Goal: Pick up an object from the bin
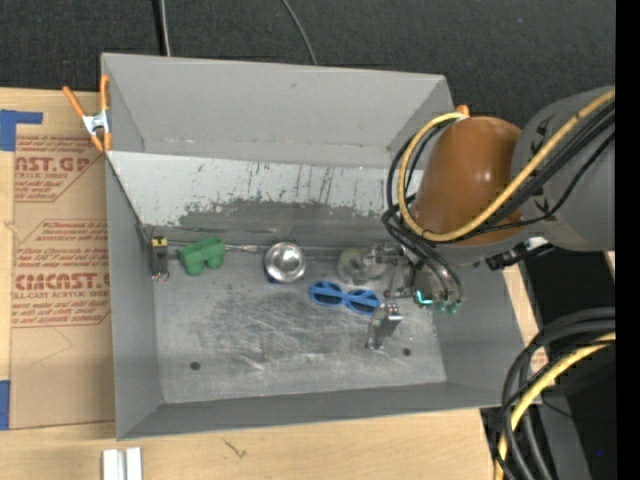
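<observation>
Scuffed matt grey metal bin (250,318); glossy silver ball (285,262); blue plastic piece (343,296).

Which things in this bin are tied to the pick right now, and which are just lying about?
In play: end effector, low in the bin; blue two-looped piece just beside it, probably the pick.
Lying about: shiny round metal piece; green block; pale clear piece near the back wall.

Green block (200,256), a matt piece
</observation>
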Available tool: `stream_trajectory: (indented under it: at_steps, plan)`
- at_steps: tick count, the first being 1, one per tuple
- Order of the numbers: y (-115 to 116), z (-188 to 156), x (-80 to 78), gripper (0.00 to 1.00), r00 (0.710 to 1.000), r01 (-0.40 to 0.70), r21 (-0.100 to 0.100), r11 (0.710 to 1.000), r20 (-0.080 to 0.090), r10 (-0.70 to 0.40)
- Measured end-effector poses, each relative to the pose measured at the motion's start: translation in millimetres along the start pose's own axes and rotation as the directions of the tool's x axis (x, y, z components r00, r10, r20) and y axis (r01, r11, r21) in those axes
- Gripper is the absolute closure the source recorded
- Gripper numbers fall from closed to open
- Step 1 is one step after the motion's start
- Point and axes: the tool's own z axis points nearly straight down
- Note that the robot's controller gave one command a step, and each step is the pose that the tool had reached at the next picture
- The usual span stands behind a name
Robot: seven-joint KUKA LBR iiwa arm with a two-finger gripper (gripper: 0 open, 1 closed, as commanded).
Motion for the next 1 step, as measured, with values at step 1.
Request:
stream_trajectory:
  at_steps: [1]
  plan:
    - [-16.7,86.2,-35.4,0.0,0.992,-0.125,-0.004,0.992,0.013,0.125]
